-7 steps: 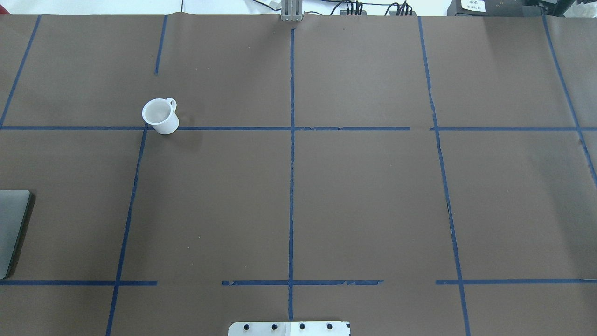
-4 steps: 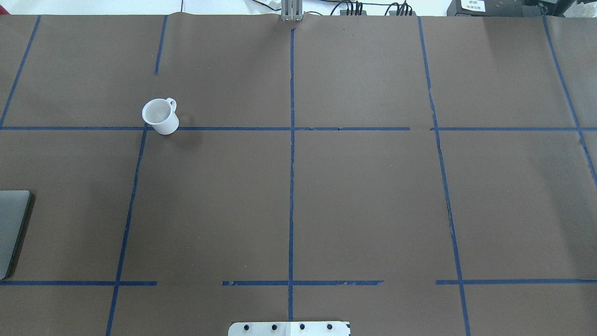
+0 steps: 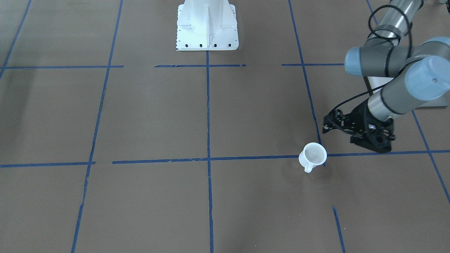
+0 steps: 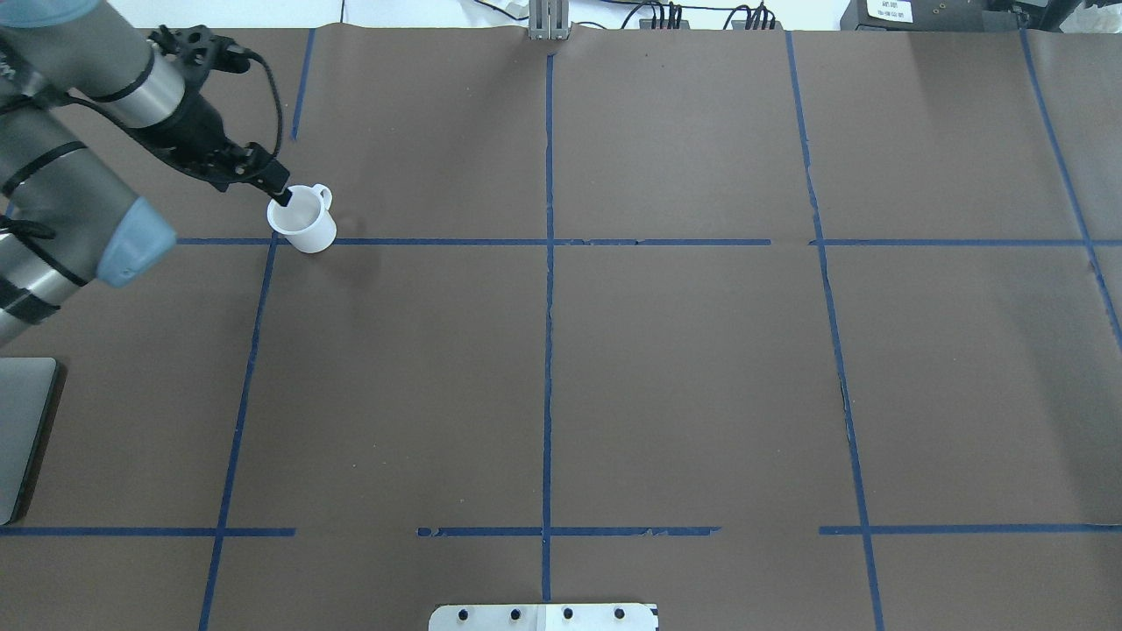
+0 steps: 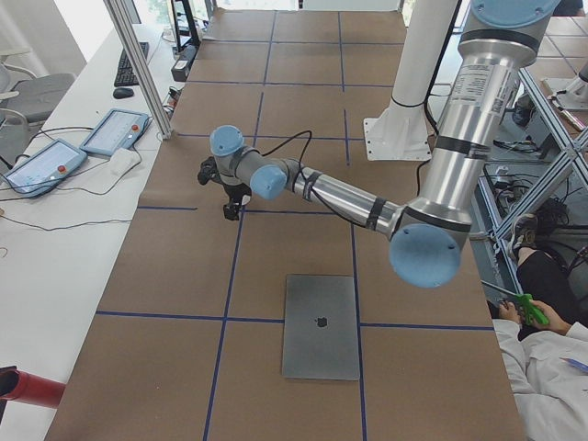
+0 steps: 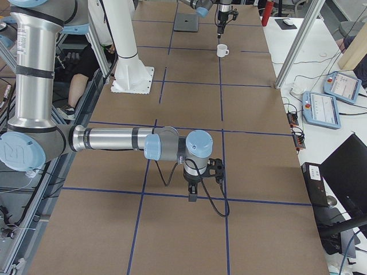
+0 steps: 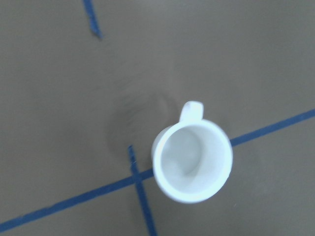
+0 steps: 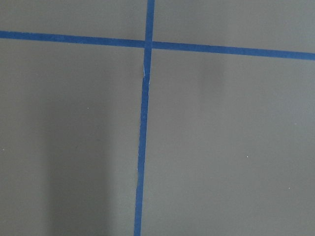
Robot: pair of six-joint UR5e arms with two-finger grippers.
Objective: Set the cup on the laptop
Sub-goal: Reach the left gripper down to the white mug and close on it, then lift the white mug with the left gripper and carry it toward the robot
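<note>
Two risks. Left gripper (image 4: 279, 194) at rim of upright cup (image 4: 302, 219) on tape cross (image 4: 273, 242); cannot tell whether spread or closed. Off-centre descent: tipping. Long carry to laptop (image 4: 22, 438), well apart leftward: slipping, missing lid.

Overhead, the left edge cuts off the laptop (image 4: 22, 438); the right pincer (image 6: 192, 198) is out of view

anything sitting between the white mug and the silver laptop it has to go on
Nothing visible does. Between the small white mug and the flat silver-grey laptop lies only brown table cover with blue tape lines; the left gripper hangs at the mug's rim.
</note>
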